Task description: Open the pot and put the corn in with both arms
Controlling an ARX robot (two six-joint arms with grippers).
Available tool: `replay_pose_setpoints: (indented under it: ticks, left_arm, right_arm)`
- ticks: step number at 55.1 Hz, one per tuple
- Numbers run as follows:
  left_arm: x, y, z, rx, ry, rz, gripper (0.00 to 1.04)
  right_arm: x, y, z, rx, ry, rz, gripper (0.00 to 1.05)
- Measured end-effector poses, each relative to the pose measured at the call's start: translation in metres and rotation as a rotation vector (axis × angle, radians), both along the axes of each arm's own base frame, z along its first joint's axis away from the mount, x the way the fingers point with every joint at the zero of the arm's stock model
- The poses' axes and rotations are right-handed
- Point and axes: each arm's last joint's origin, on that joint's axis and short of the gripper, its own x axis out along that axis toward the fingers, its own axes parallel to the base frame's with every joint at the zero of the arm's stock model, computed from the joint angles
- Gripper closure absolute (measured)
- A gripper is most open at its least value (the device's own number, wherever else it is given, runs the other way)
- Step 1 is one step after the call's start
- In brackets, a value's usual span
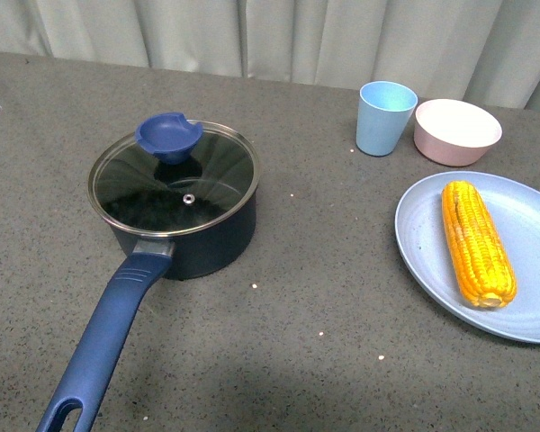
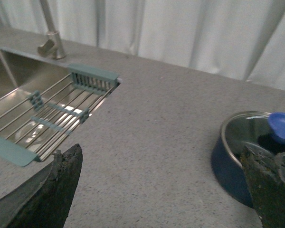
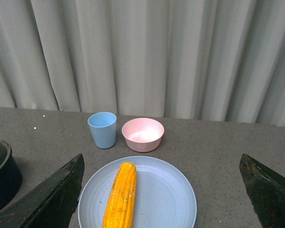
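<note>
The dark navy pot (image 1: 198,238) stands left of centre on the grey counter, closed by a glass lid (image 1: 173,180) with a blue knob (image 1: 168,136). Its long blue handle (image 1: 103,337) runs toward the front edge. The yellow corn (image 1: 476,241) lies on a light blue plate (image 1: 432,247) at the right. Neither arm shows in the front view. My left gripper (image 2: 164,190) is open over bare counter, with the pot (image 2: 230,166) beside one finger. My right gripper (image 3: 164,190) is open above the plate (image 3: 156,194), the corn (image 3: 120,196) lying between its spread fingers.
A light blue cup (image 1: 385,118) and a pink bowl (image 1: 456,131) stand behind the plate. In the left wrist view a steel sink (image 2: 12,90) with a wire rack (image 2: 47,116) and a tap (image 2: 50,42) lies to the left of the pot. White curtains hang behind.
</note>
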Motion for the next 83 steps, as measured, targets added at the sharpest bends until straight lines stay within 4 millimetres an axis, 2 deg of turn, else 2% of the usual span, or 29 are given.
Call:
replay_pose_setpoints:
  ticks: [5, 17, 23, 38, 48, 74, 83]
  left_arm:
    - [0.017, -0.001, 0.004, -0.05, -0.018, -0.003, 0.06]
    - [0.089, -0.013, 0.013, -0.11, -0.063, -0.094, 0.06]
    - [0.133, -0.023, 0.003, -0.117, -0.023, -0.138, 0.06]
    - [0.203, -0.046, -0.02, -0.129, 0.074, -0.252, 0.06]
    - [0.219, -0.057, -0.027, -0.151, 0.115, -0.317, 0.06]
    - [0.221, -0.099, -0.046, -0.14, 0.205, -0.511, 0.06]
    - [0.225, -0.102, -0.054, -0.094, 0.226, -0.522, 0.06]
  right_arm:
    - [0.0, 0.0, 0.0, 0.0, 0.0, 0.001, 0.09]
    - [0.0, 0.0, 0.0, 0.0, 0.0, 0.0, 0.09]
    - [0.0, 0.0, 0.0, 0.0, 0.0, 0.0, 0.09]
    - [0.0, 0.0, 0.0, 0.0, 0.0, 0.0, 0.09]
    - [0.0, 0.0, 0.0, 0.0, 0.0, 0.0, 0.09]
    - [0.0, 0.0, 0.0, 0.0, 0.0, 0.0, 0.09]
    - [0.0, 0.0, 0.0, 0.0, 0.0, 0.0, 0.09]
